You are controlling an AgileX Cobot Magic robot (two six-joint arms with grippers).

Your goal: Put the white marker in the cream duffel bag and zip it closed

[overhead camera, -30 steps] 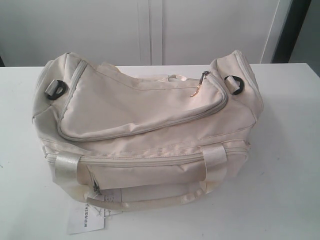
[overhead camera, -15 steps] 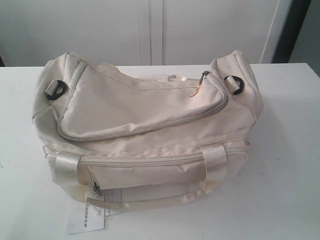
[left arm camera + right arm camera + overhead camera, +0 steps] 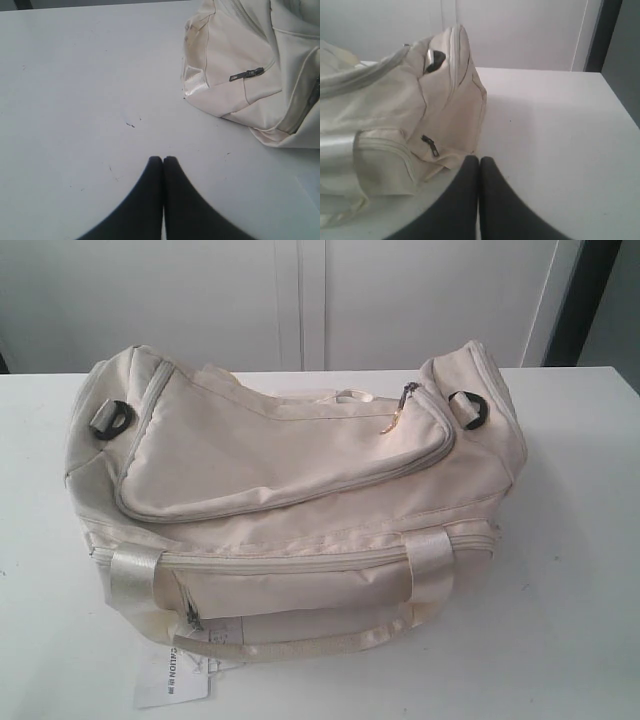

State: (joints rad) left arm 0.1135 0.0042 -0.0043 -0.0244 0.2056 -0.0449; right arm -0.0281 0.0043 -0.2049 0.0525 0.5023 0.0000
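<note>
The cream duffel bag point(image 3: 290, 500) lies across the middle of the white table point(image 3: 580, 570), its top flap zipper run round to the pull point(image 3: 398, 412) near the right end. No white marker shows in any view. Neither gripper appears in the exterior view. In the left wrist view my left gripper point(image 3: 163, 159) is shut and empty over bare table, apart from the bag's end point(image 3: 240, 70). In the right wrist view my right gripper point(image 3: 479, 159) is shut and empty, its tips just beside the bag's other end point(image 3: 420, 125).
A white paper tag point(image 3: 172, 675) hangs off the bag's front at the table's near edge. Shiny handles point(image 3: 300, 645) lie along the front. Black strap rings point(image 3: 470, 410) sit at each end. White cabinet doors point(image 3: 300, 300) stand behind the table.
</note>
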